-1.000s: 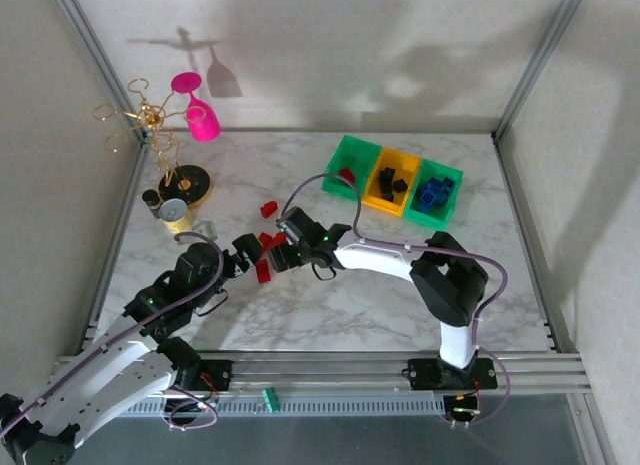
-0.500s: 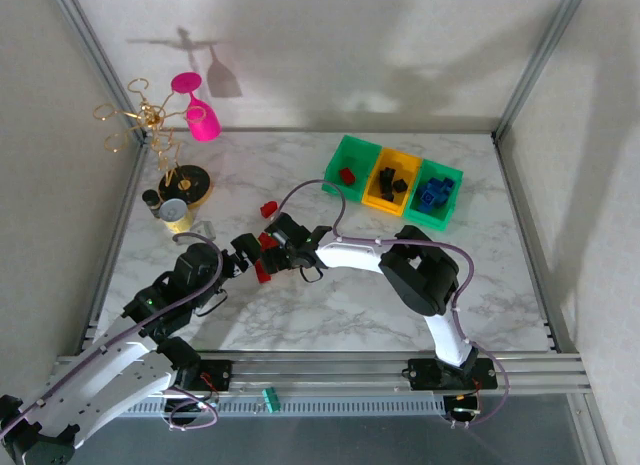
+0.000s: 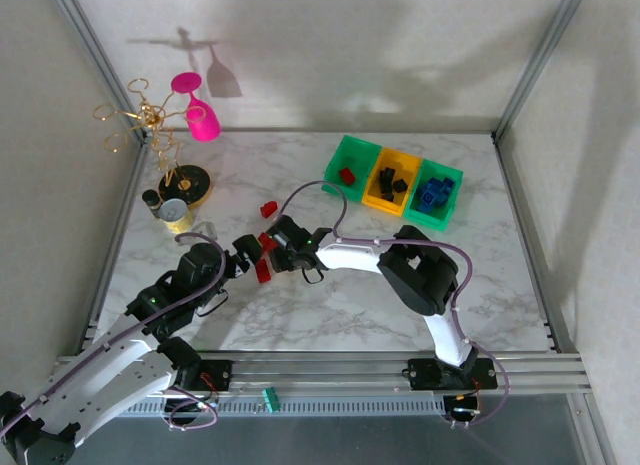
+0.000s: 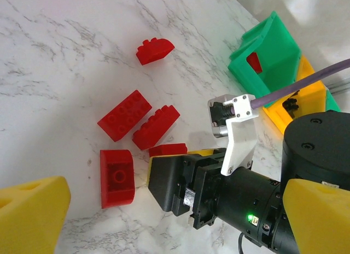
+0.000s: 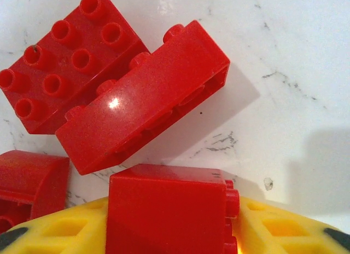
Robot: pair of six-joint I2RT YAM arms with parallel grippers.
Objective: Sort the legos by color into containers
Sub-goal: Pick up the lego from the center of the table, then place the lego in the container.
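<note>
Hidden: the red brick is cut off at the right wrist view's near edge.
Right jaws: closing on that brick, left-centre of the table.
Left jaws: wide apart.
Legos: red, studded, three clustered by the brick, sharp in the left wrist view.
Bins: far right, with red, black and blue sorted inside in the top view.

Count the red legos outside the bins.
5: a lone curved brick farthest out, a studded brick beside a sloped brick, a rounded brick nearest, and a last brick between the right gripper's fingers. More may be hidden.
</note>
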